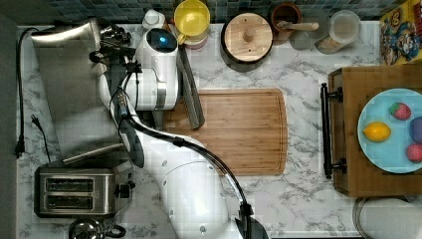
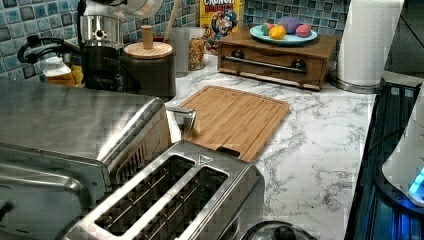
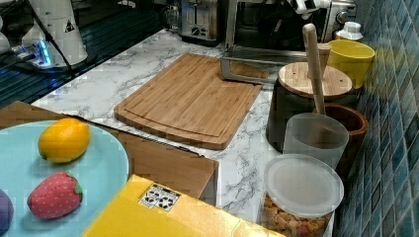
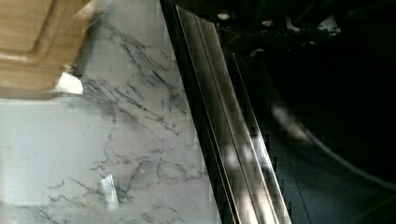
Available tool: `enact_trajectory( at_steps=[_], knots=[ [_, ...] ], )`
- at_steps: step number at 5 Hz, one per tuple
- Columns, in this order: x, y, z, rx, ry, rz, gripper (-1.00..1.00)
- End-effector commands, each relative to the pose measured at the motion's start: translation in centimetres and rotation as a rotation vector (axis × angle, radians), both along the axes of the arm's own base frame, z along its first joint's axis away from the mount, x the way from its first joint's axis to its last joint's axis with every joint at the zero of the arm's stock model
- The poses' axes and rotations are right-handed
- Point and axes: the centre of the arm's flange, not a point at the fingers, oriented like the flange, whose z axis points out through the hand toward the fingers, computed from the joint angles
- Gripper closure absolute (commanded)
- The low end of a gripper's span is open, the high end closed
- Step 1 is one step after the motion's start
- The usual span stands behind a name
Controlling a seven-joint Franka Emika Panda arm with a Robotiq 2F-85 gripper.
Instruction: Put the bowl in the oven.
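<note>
The oven is the big steel box at the top view's left, and its glass door lies dropped open onto the counter. My arm's wrist hangs over that door, right at the oven's mouth. In the left view the black gripper body drops behind the oven's top. The right view shows the dark oven opening above the lowered door. The bowl is hidden under my arm in the top view. Beside the door's edge the wrist view shows a dark rounded shape, and I cannot tell whether it is the bowl.
A bamboo cutting board lies in front of the open door. A two-slot toaster stands beside the oven. A yellow mug and a dark pot with a wooden lid line the back wall. A wooden box with a fruit plate sits at the top view's right.
</note>
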Motion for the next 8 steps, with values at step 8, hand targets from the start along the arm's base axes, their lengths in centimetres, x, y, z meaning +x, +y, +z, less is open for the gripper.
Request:
enact_trajectory(
  at_steps=[8],
  knots=[
    [3.9,-12.7,15.6,0.174,0.041,-0.306,0.0]
  ],
)
